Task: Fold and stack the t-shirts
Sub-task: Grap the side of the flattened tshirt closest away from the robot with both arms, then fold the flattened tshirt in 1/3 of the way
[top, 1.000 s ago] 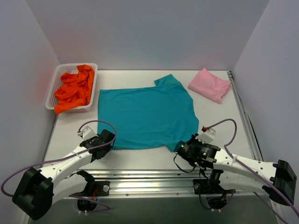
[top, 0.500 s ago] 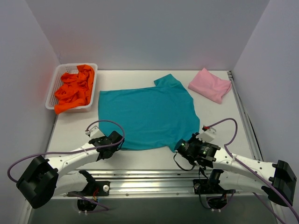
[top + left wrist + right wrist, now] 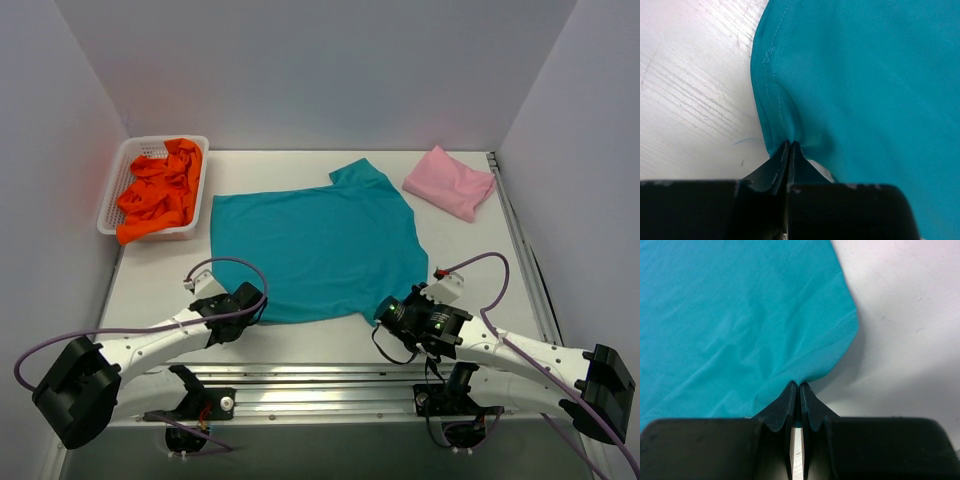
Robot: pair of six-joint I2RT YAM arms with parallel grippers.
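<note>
Top external view, starting at the left: at ten o'clock on the table sits a white lattice basket holding a heap of crumpled orange t-shirts. At seven o'clock the left gripper lies low over the table. Its jaws are pinched together on the near-left corner of the teal t-shirt. That shirt is spread flat across the middle of the table, with one short sleeve pointing toward twelve o'clock. At five o'clock the right gripper is likewise clamped on the shirt's near-right corner. At two o'clock, well apart from the teal shirt, a pink t-shirt lies in a compact folded bundle near the far-right table corner.

Left wrist view: the two black fingers meet tip to tip with a pucker of stitched teal hem squeezed between them, and bare table shows toward nine o'clock.

Right wrist view: both fingertips are closed on a rounded edge of teal cloth. Creases fan out from the pinch, and bare table shows toward three o'clock.
</note>
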